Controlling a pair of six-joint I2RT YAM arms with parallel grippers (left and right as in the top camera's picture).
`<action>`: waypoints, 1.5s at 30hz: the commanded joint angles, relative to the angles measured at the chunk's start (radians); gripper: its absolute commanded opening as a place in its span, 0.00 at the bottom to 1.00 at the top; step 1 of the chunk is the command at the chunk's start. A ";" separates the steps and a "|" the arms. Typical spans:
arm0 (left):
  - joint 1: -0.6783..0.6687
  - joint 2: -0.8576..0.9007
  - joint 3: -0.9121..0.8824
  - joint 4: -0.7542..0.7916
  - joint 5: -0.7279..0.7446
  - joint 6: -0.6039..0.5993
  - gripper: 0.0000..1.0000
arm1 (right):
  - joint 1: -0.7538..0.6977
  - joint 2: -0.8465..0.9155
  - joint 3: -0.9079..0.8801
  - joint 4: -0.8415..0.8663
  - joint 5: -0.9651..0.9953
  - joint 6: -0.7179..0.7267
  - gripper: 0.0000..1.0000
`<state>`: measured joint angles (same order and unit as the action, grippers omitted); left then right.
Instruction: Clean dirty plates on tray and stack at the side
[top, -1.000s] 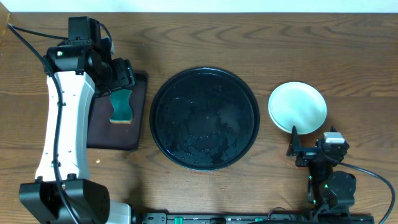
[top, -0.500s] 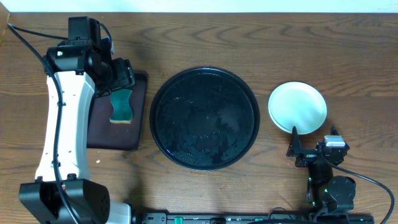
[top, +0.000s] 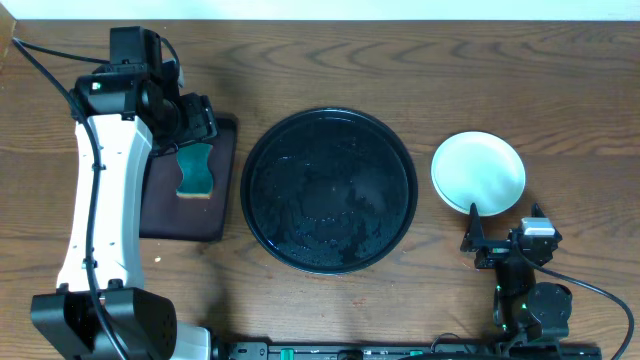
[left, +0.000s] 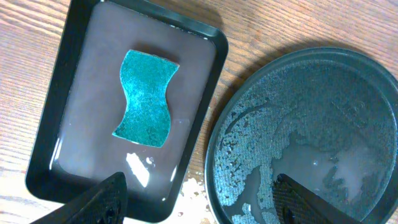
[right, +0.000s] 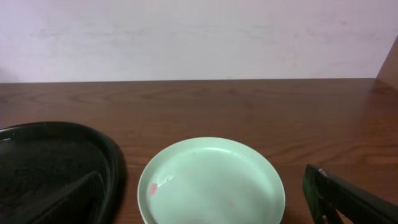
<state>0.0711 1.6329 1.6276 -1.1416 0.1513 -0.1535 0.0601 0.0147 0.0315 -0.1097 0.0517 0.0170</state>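
Observation:
The round black tray (top: 328, 190) sits mid-table, wet with soapy film and holding no plates; it also shows in the left wrist view (left: 311, 137) and the right wrist view (right: 56, 155). A pale turquoise plate (top: 478, 172) lies on the table right of the tray, with the rim of another plate showing under it. The top plate (right: 211, 180) has a small red smear on its left inner side. No pale yellow plate shows. My left gripper (top: 197, 125) (left: 199, 202) is open and empty above the brown tray. My right gripper (top: 505, 242) (right: 208, 208) is open and empty, just in front of the plate.
A dark brown rectangular tray (top: 170, 215) (left: 81, 124) lies left of the black tray, with a teal sponge (top: 194, 170) (left: 147, 99) in it. A white wall runs along the table's far edge.
Nothing has moved.

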 joint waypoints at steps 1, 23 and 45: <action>0.002 0.007 0.007 -0.002 -0.023 0.020 0.75 | -0.006 -0.009 -0.009 0.003 -0.008 -0.011 0.99; 0.002 -0.733 -0.554 0.512 -0.074 0.056 0.75 | -0.006 -0.009 -0.009 0.003 -0.008 -0.011 0.99; 0.002 -1.539 -1.543 1.155 -0.074 0.225 0.75 | -0.006 -0.009 -0.009 0.003 -0.008 -0.011 0.99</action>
<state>0.0711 0.1490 0.1261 0.0017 0.0902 0.0051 0.0601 0.0120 0.0277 -0.1078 0.0517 0.0170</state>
